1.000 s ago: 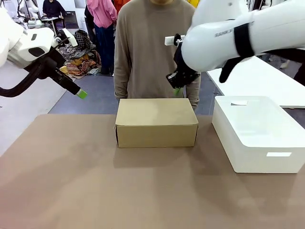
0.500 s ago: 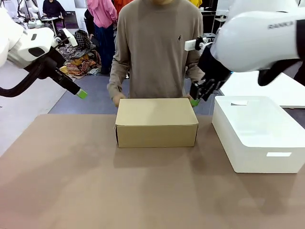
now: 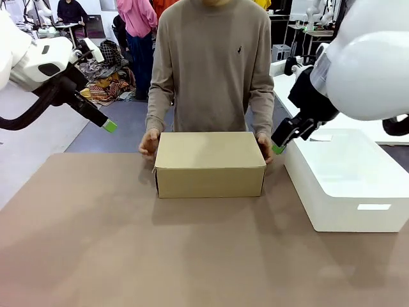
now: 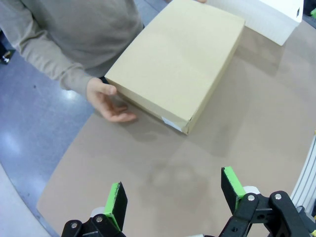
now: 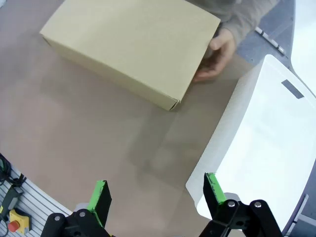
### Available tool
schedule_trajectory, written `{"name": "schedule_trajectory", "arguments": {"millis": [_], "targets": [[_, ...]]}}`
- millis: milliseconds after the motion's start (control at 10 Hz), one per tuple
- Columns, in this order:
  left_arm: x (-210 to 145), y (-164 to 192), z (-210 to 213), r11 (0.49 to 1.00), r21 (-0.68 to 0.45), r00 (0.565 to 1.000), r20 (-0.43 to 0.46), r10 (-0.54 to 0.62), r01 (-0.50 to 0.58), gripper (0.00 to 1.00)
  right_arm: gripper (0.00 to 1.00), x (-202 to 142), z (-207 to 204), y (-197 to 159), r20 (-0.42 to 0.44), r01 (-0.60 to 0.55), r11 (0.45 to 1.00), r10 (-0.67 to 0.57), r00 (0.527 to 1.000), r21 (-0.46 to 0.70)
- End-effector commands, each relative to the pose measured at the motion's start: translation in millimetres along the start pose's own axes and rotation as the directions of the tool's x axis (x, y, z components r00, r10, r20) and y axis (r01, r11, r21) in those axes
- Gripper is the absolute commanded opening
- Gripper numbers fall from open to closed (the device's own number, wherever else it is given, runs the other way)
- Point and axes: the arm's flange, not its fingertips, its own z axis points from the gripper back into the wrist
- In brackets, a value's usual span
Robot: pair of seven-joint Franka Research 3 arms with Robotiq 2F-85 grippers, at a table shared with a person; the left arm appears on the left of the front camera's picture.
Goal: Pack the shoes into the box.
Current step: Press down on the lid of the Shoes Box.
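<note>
A robotics lab: white robot arm (image 3: 358, 57) over a brown table (image 3: 128, 256), people and workbenches behind.

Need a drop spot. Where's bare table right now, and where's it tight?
Free: the wide table strip from the closed cardboard box to the robot-side edge, plus the patch on the box's left. Tight: the gap between the box and the white bin, where the right tool hangs by the person's hand. Another hand flanks the box's far-left corner.

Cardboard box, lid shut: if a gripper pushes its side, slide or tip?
The cardboard box sits low and wide on the table, so it probably slides. Plain walls look stiff, perhaps denting. The person's hands at both ends would likely resist.
</note>
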Motion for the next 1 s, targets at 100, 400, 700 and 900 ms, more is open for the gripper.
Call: {"name": "schedule_trajectory", "arguments": {"millis": [100,400,700,900], "targets": [[-0.3,0.4,1.9,1.0,0.0,1.0,-0.01,0.007,-0.007,1.0,1.0,-20.6,-2.2,-0.8,0.007,-0.025,1.0,0.025,1.0,0.016],[-0.3,0.4,1.9,1.0,0.0,1.0,-0.01,0.007,-0.007,1.0,1.0,-16.0,-0.2,2.2,0.0,-0.001,1.0,0.001,1.0,0.0],[-0.3,0.4,1.9,1.0,0.0,1.0,-0.01,0.007,-0.007,1.0,1.0,-16.0,-0.2,2.2,0.0,-0.001,1.0,0.001,1.0,0.0],[-0.3,0.4,1.9,1.0,0.0,1.0,-0.01,0.007,-0.007,1.0,1.0,-16.0,-0.2,2.2,0.0,-0.001,1.0,0.001,1.0,0.0]]}}
